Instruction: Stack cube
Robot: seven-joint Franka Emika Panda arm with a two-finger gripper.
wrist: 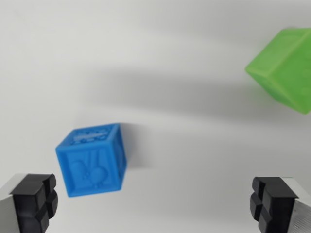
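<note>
A plain white, matte tabletop formed the background of the wrist view. Soft grey shadows lay across it in broad, blurred bands, and the light was even, without glare.

No text, number or brand can be read anywhere in the wrist view. The blue cube carries raised relief on two faces: its top shows a band of small embossed marks that could be letters but are too blurred to make out, and its front shows a moulded picture of rounded shapes, not writing. The green cube at the wrist view's right edge shows only faint embossing on its cut-off side, too soft to tell as any sign or letter.
</note>
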